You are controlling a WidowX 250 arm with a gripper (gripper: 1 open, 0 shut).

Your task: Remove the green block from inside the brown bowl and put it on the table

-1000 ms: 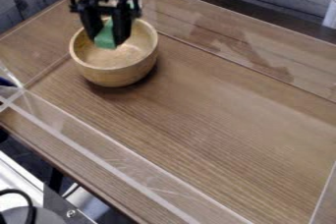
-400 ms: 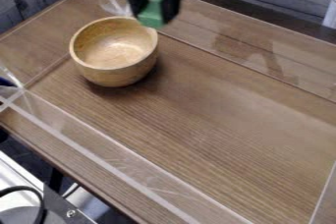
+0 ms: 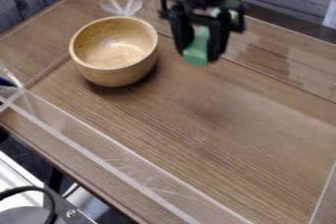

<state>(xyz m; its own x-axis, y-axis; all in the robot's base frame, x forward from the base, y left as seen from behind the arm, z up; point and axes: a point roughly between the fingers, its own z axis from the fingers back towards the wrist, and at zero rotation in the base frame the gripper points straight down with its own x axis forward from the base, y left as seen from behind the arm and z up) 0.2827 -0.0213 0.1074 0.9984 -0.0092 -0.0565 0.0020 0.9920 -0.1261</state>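
- Clear wall (image 3: 82, 138): runs along the near-left edge of the tabletop (image 3: 217, 135), on the viewer's side of the bowl. A limit for any swing that way.
- Bowl (image 3: 114, 69): landmark. Upright; no block seen in it.
- Just right of the bowl, in view: green block (image 3: 199, 51), outside the rim. Appears held above the wood; exact height cannot be told from this one angle.
- Claw (image 3: 199, 45): pinching the block, its fingers closed on it. Only one arm, so no choice of nearer hand.
- Key relation: block lies at the claw's tips, long axis roughly upright with a slight lean in view. Judged: lower it straight down, then spread the fingers; set on its end, it may topple.
- Further right of the bowl and toward the viewer: broad stretch of bare wood. Judged good room for setting down, provided the block stays off the bowl's rim.
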